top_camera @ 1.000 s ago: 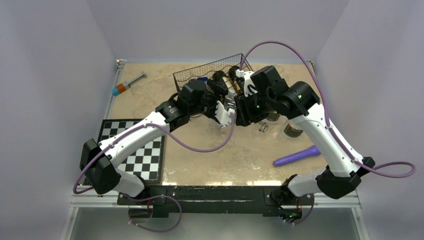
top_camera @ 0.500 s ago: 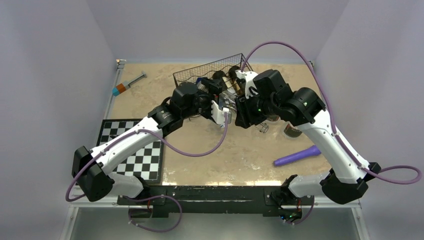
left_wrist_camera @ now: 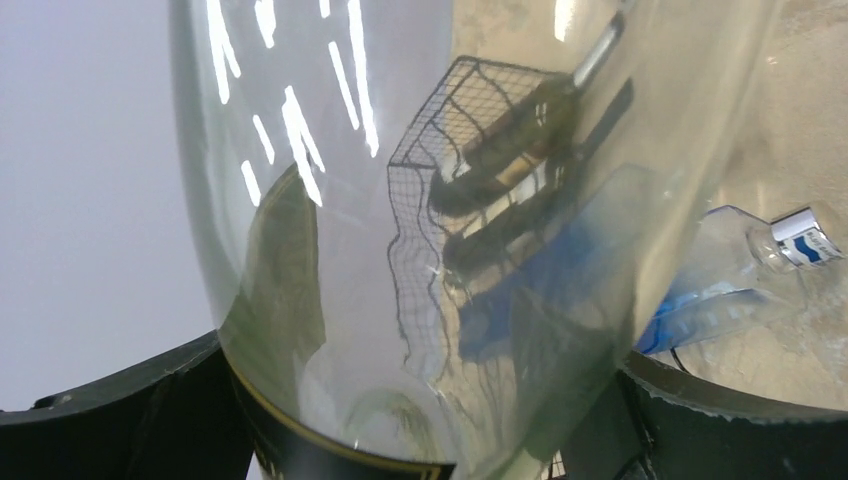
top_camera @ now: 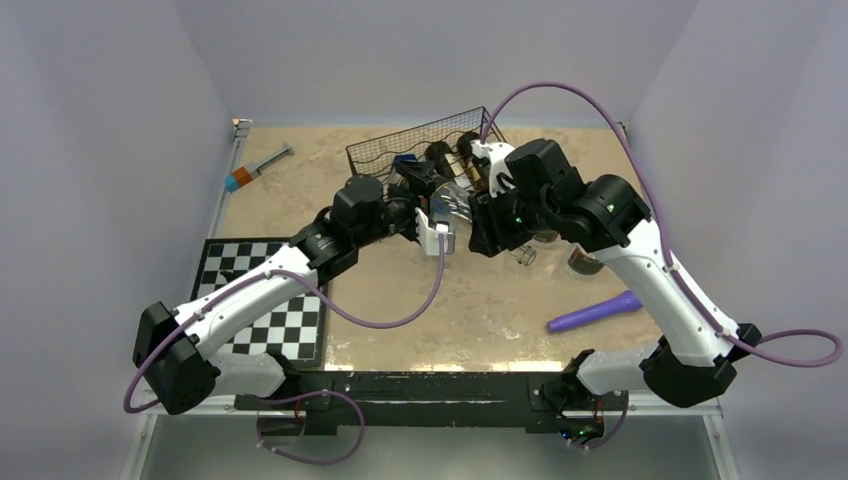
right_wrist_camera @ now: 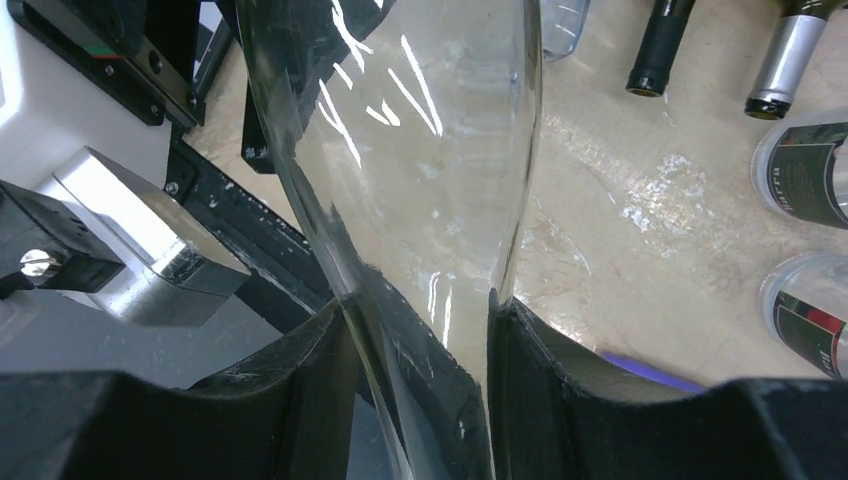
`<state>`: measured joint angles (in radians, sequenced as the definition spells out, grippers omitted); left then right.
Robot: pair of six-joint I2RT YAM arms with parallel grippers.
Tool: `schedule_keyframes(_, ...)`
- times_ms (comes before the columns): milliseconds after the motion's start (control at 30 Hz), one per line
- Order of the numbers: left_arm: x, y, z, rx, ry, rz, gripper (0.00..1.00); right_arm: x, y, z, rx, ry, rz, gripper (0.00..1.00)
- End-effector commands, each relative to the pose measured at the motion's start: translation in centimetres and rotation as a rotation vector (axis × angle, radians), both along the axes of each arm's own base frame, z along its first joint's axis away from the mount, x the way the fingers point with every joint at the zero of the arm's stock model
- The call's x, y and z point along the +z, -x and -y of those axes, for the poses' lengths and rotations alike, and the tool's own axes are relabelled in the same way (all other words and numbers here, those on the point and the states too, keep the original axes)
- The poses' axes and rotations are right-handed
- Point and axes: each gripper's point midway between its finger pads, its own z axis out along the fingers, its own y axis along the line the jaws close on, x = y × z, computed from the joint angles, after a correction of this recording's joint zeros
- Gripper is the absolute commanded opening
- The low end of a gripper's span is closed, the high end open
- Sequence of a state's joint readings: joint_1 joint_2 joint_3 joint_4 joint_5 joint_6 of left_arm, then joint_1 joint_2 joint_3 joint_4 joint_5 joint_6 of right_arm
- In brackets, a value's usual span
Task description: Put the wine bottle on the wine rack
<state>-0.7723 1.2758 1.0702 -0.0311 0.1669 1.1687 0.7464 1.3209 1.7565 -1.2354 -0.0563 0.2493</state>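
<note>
Crowding the middle of the desk point(top_camera: 500, 300), both arms meet at the clear bottle point(top_camera: 452, 205). It hangs between them just on the near side of the rack point(top_camera: 385, 152) and rests on none of its shelves. The right jaws are closed most of the way on the bottle's narrowing end, the glass pinched between both fingers point(right_wrist_camera: 300, 400). The left jaws are spread wide around the fat body. The glass fills the whole gap between them, and I cannot tell whether they press on it or only flank it.

Around them, a syringe point(top_camera: 262, 165) lies well off at the far left. A checkerboard point(top_camera: 270, 300) sits at the near left, partly under the left arm, and a purple stick point(top_camera: 595, 312) lies beside the right arm. From the right wrist, two round labelled containers point(right_wrist_camera: 812, 170) sit at the right edge, well clear of the held bottle. Two bottle necks point(right_wrist_camera: 660, 45), one dark-capped and one silver-capped, show beyond it.

The rack sits tilted at the far side, hemmed in by both wrists. Dark bottles point(top_camera: 437, 157) lie in it. From the left wrist, a blue-and-clear bottle point(left_wrist_camera: 740, 285) with a white cap lies low by the rack. I cannot tell whether it is on the desk or the bottom shelf.
</note>
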Motion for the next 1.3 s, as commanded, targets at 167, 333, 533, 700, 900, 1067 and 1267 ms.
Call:
schedule_keyframes(167,3.7,-0.5,0.3,-0.02,0.063,0.236,0.99,8.3,-3.8,0.1,-0.126,-0.173,0.287,0.0)
schedule_keyframes(333,1.6,-0.4,0.5,-0.07,-0.089,0.302,0.99,9.1,-4.2,1.0,-0.138,-0.136,0.334,0.0)
schedule_keyframes(533,1.9,-0.3,1.2,-0.1,-0.09,0.37,0.99,10.1,-4.8,1.1,-0.159,-0.138,0.364,0.0)
schedule_keyframes(700,2.2,0.3,1.0,-0.113,-0.066,0.383,0.99,10.5,-5.5,1.8,-0.203,-0.119,0.393,0.0)
schedule_keyframes(900,3.3,1.4,0.6,-0.116,0.01,0.349,0.99,10.5,-6.0,1.6,-0.215,-0.124,0.403,0.0)
schedule_keyframes(1067,4.5,2.0,-0.5,-0.065,0.128,0.249,0.99,10.4,-6.0,1.2,-0.209,-0.137,0.393,0.0)
schedule_keyframes(1267,8.5,3.4,-3.1,0.052,0.501,0.006,0.99,9.0,-5.9,0.0,-0.177,-0.17,0.372,0.0)
